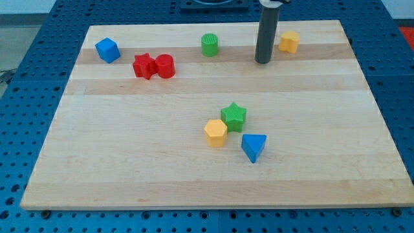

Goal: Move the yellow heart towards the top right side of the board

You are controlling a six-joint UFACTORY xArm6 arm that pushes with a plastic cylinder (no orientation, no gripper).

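Progress: the yellow heart [289,41] already lies near the top right part of the counter [194,175], so I judge the task largely done or close to it; at most a short nudge further toward that corner remains.
Yellow heart position: just to the view's right of my tip [262,61], slightly higher in the view; a narrow strip of wood seems to show between us, though I cannot be sure we are apart.
End effector: a plain upright dark rod with no jaws, so nothing opens, closes or grips; it only pushes.
Arm pose: the rod stands vertical, entering from the view's top, its end resting on the wood.
Other blocks from the yellow heart: green cylinder [209,44] to the view's left; green star [233,116], yellow hexagon [215,133] and blue triangle [253,147] clustered well below.
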